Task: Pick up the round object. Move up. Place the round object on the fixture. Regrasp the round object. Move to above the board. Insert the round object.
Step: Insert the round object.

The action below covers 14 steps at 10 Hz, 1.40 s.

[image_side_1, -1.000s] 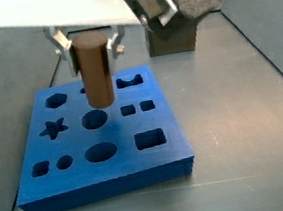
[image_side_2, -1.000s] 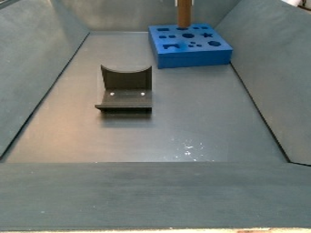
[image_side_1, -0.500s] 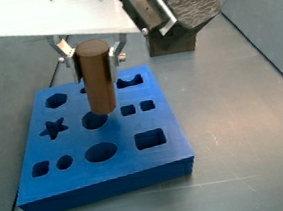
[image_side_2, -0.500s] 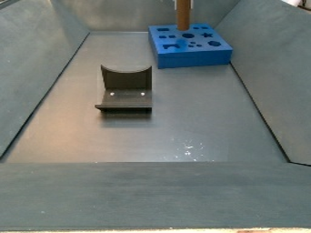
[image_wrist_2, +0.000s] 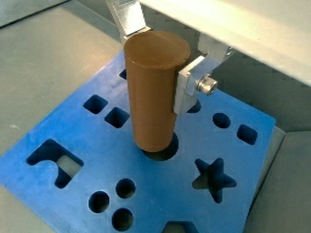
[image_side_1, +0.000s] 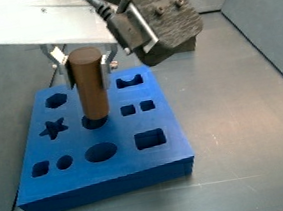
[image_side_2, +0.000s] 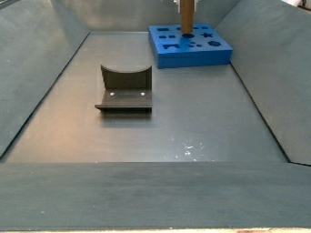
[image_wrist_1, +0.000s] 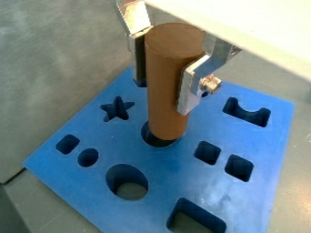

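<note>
The round object (image_wrist_1: 165,100) is a brown cylinder standing upright between the silver fingers (image_wrist_1: 191,84) of my gripper (image_wrist_1: 166,65), which is shut on its upper part. Its lower end is just above a round hole of the blue board (image_wrist_1: 183,173). Both wrist views show this; in one the round object (image_wrist_2: 152,100) hangs over the board (image_wrist_2: 158,193) beside the star cut-out. In a side view the gripper (image_side_1: 82,53) holds the round object (image_side_1: 91,90) over the middle of the board (image_side_1: 120,167). The fixture (image_side_2: 124,89) stands apart, nearer the camera than the board (image_side_2: 195,56).
Grey walls slope up around the grey floor (image_side_2: 183,127). Dark wrist hardware (image_side_1: 158,19) hangs over the board's far edge. The board carries star, hexagon, square, oval and round cut-outs around the round object.
The gripper has come straight down with the round object. Its lower end, earlier just above the round hole, is still just above it.
</note>
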Motion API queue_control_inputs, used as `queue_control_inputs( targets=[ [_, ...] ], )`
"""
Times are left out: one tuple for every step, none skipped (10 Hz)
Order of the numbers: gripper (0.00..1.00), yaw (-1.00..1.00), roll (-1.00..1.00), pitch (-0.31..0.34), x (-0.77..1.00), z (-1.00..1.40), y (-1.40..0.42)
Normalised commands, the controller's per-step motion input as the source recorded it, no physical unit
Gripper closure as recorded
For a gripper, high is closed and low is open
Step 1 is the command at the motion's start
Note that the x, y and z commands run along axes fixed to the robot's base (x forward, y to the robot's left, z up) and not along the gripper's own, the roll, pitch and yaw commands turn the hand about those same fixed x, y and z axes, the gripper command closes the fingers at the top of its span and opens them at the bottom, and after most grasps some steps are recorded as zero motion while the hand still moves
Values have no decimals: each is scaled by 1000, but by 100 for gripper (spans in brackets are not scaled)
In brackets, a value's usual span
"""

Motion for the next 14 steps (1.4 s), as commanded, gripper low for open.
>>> queue_control_inputs(
  targets=[
    [100, 0, -383, 0, 0, -594, 0],
    [100, 0, -451, -3, 0, -597, 11],
    [100, 0, -171, -17, 0, -380, 0],
    [100, 0, -6, -20, 0, -314, -49],
    [100, 0, -143, -100, -20, -266, 0],
    [100, 0, -297, -329, -349, -251, 0],
    [100, 0, -166, -371, -389, -189, -51],
    [100, 0, 0, -114, -209, -54, 0],
    [100, -54, 0, 0, -94, 0, 0],
    [100, 0, 0, 0, -57, 0, 0],
    [100, 0, 286, -37, 0, -134, -137],
    [100, 0, -246, -426, -146, -703, 14],
    [100, 6, -340, -169, -171, -820, 91],
    [100, 0, -374, -343, -83, -677, 6]
  ],
)
